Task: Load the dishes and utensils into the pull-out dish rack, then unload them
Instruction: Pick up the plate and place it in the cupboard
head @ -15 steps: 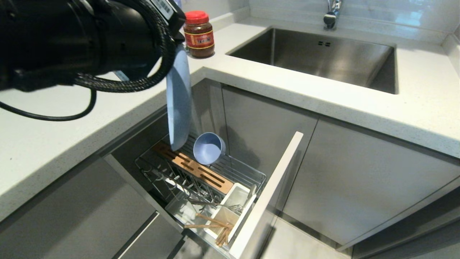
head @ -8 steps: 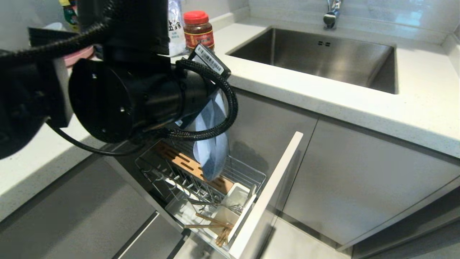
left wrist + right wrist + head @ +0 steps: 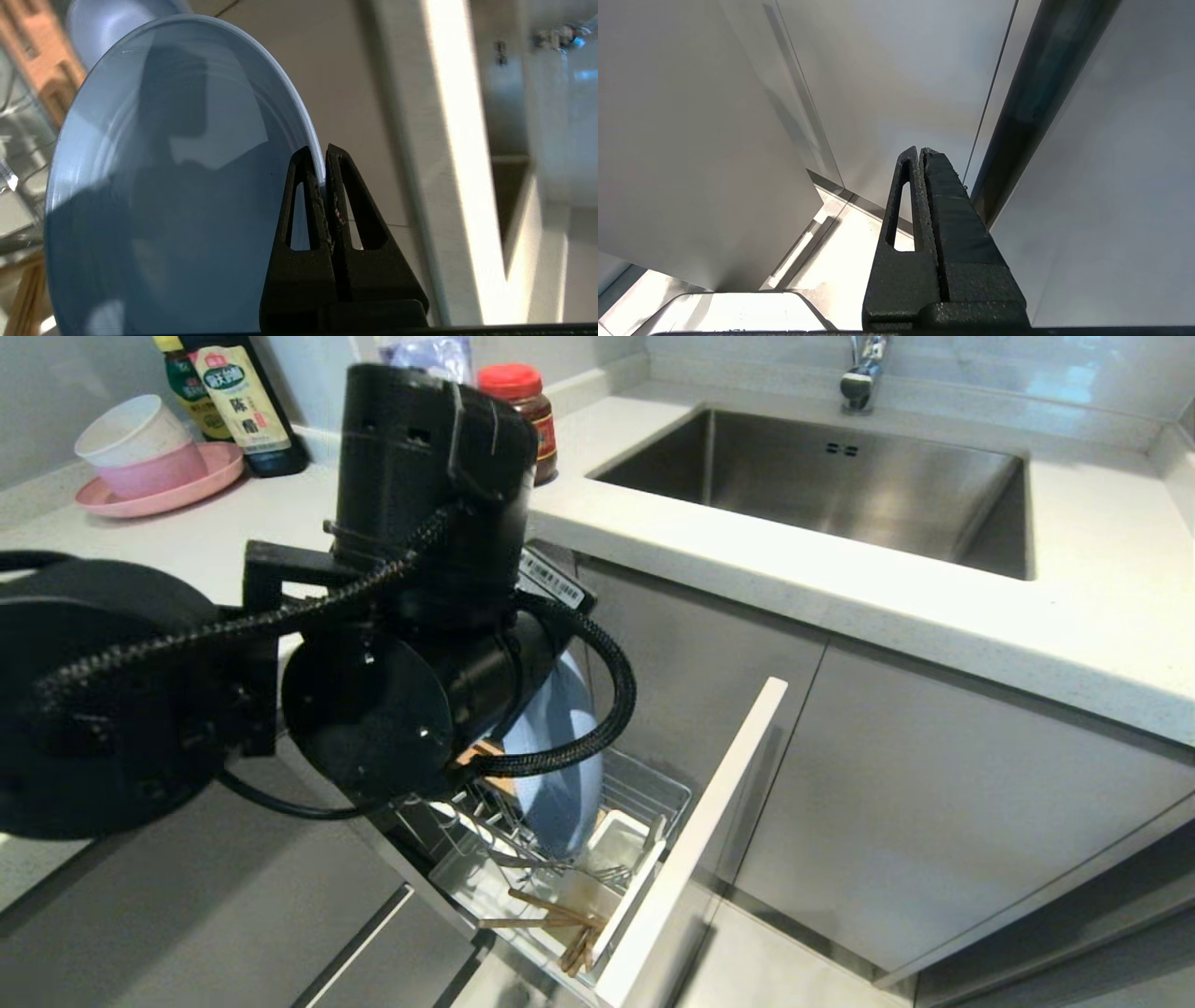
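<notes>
A white countertop [image 3: 840, 579] wrapped around 1 steel sink [image 3: 831, 485], with grey cabinet fronts below. 1 pull-out dish rack [image 3: 644, 803] stood drawn out from the cabinets, its narrow white front panel [image 3: 691, 859] facing the camera. 1 black left arm [image 3: 392, 644] filled the left of the head view and reached down over the rack. Its left gripper [image 3: 324, 156] was clamped tight on the rim of 1 pale blue plate [image 3: 560, 756]. The plate stood on edge, nearly upright, its face turned sideways along the rack, and its lowest edge sat among the wire prongs just beside the white utensil caddy [image 3: 621, 849]. Whether it rested on the wires could not be told. In the left wrist view, 1 small pale blue bowl [image 3: 107, 28] showed beyond the plate. Several wooden chopsticks [image 3: 551, 915] and 1 silver fork [image 3: 597, 873] lay across the caddy end. The right gripper [image 3: 920, 151] hung with its fingers pressed together on nothing, beside cabinet doors.
</notes>
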